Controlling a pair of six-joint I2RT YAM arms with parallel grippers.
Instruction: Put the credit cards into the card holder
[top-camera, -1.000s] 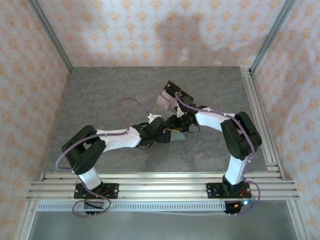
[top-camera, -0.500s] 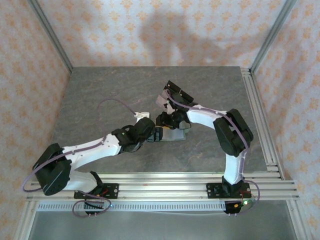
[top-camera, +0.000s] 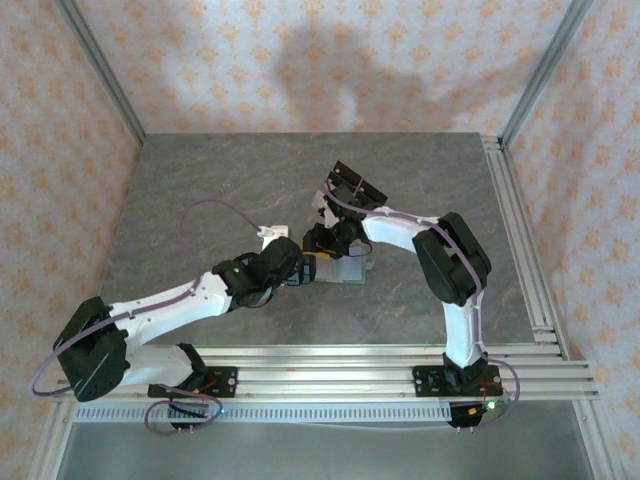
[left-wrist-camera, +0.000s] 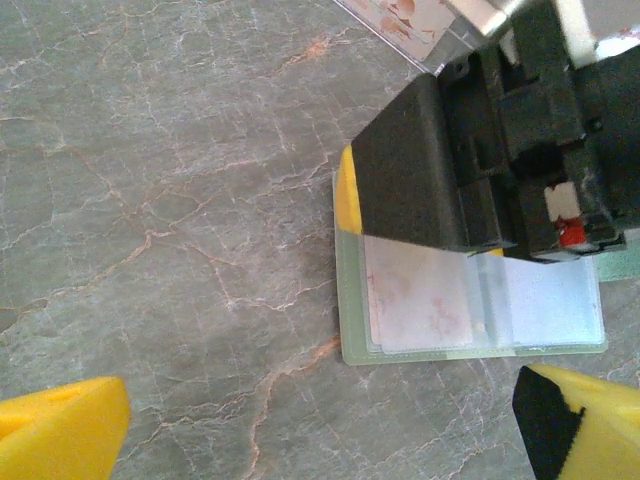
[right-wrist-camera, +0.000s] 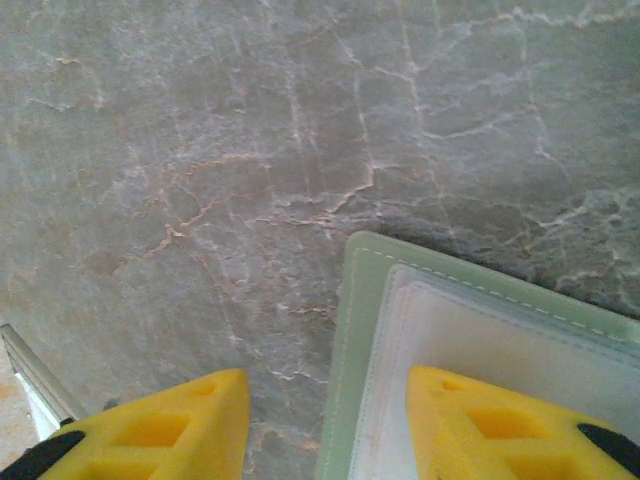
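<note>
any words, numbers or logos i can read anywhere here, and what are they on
No text can be read in any view.
Credit card in the clear sleeve of the card holder: faint pink marks, too blurred to read.
Clear stand: pink pattern behind the plastic, no legible lettering.

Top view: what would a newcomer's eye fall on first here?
The left gripper and right gripper meet over the open green card holder in the middle of the table. A pinkish card sits inside it. Both grippers are open, with yellow fingers.
</note>
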